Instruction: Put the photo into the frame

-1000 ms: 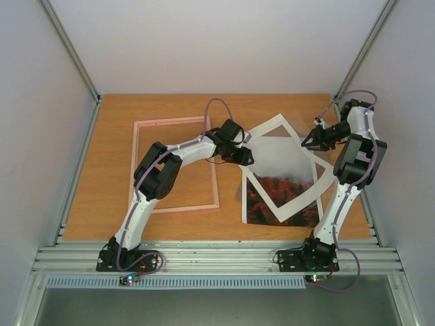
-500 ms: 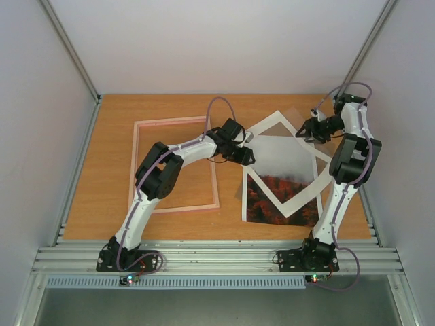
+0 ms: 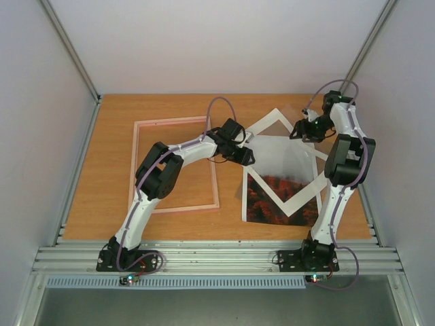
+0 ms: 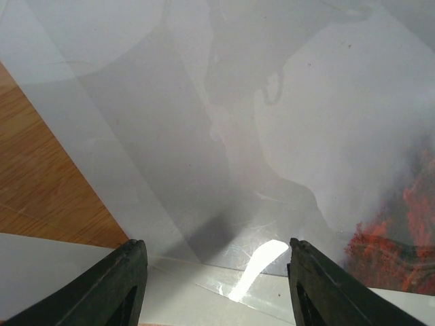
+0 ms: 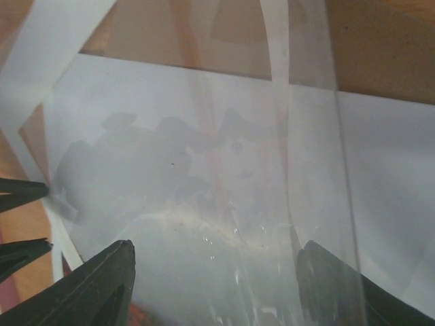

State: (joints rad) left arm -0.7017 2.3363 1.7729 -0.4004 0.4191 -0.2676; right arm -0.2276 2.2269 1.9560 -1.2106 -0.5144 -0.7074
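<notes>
The photo (image 3: 280, 163) lies face up right of centre, grey sky above red mountains. Partly over it rests a tilted white mat (image 3: 262, 125). The pale pink frame (image 3: 139, 163) lies flat to the left, away from both grippers. My left gripper (image 3: 250, 157) hovers at the photo's upper left corner; in its wrist view the left gripper (image 4: 217, 248) is open over a clear sheet (image 4: 272, 170), with the red mountains (image 4: 401, 238) at the right. My right gripper (image 3: 297, 131) is over the photo's far right corner, and in the right wrist view it (image 5: 217, 246) stands open, holding nothing.
A glossy clear sheet (image 5: 312, 170) covers part of the photo and reaches onto the wood. The left gripper's fingertips (image 5: 20, 193) show at the left edge of the right wrist view. White walls enclose the wooden table (image 3: 115, 136) on three sides.
My right gripper has opened and moved back and to the left, along the photo's far edge. The mat's right corner has shifted slightly. The left arm has stayed still.
</notes>
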